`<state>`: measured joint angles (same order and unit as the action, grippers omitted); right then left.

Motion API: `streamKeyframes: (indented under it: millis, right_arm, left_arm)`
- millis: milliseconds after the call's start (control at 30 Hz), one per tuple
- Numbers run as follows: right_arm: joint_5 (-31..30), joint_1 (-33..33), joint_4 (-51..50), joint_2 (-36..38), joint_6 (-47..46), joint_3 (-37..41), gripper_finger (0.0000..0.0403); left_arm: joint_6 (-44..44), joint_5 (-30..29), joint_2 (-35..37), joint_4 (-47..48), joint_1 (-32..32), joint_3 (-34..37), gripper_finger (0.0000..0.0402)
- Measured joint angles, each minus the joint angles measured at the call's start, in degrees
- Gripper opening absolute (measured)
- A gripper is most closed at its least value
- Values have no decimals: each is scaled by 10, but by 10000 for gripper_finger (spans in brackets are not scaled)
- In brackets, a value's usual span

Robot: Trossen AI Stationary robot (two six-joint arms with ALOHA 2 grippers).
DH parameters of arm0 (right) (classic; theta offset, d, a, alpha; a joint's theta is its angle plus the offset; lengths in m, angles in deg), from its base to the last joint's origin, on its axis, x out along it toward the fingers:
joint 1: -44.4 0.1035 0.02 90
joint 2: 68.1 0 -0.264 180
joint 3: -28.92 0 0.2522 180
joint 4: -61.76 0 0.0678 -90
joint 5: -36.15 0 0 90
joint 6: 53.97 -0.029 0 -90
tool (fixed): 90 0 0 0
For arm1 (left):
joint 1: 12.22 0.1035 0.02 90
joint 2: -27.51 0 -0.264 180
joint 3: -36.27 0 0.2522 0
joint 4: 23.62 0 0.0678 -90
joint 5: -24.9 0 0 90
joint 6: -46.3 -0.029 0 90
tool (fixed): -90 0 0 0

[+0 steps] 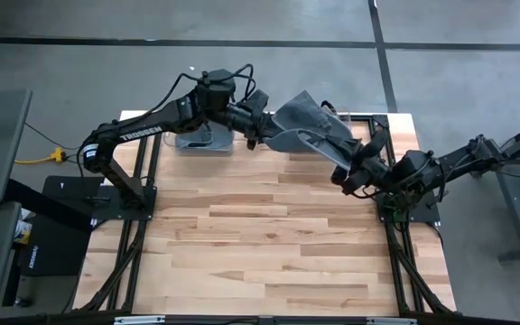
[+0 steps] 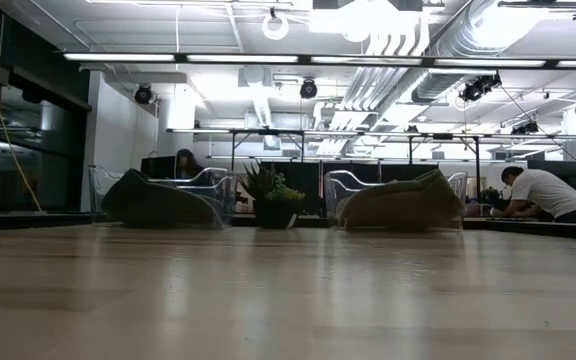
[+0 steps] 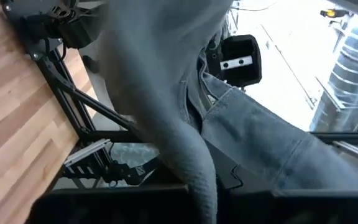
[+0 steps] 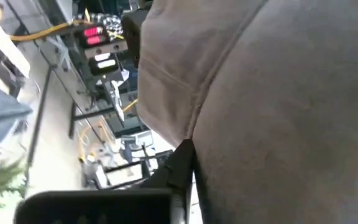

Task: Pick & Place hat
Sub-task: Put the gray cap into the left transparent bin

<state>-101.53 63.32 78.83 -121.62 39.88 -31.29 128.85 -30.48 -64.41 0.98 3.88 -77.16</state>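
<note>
Grey fabric, the hat [image 1: 310, 129] hangs stretched between the two grippers above the far edge of the tabletop [image 1: 260, 244], toward its far right corner. Its long axis runs roughly along that far edge, slanting a little: one end points at the left gripper [image 1: 258, 133], the other at the right gripper [image 1: 346, 167], which sits nearer the right edge.

The left gripper is clenched on the hat's left end; its wrist view shows a fold of the cloth [image 3: 166, 106] running down between the dark fingers. The right gripper is at the hat's other end, and its wrist view is filled with the fabric [image 4: 272, 106] pressed close, but whether its fingers are clamped or loosened I cannot tell.

Only the high view shows both arms and the whole hat. The low view shows neither, only the bare wood surface, a potted plant [image 2: 273, 195] between two clear bins with cloth in them, and a person [image 2: 543, 195] bent over in the room beyond
</note>
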Motion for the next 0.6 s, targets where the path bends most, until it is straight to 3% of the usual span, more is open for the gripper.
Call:
streamKeyframes:
  millis: [333,600]
  right_arm:
    - [-5,0,1,0,-65,0,86]
    - [-90,21,4,0,-105,0,137]
  left_arm:
    - [-34,-18,0,13,0,0,0]
    - [-61,-42,0,13,8,0,0]
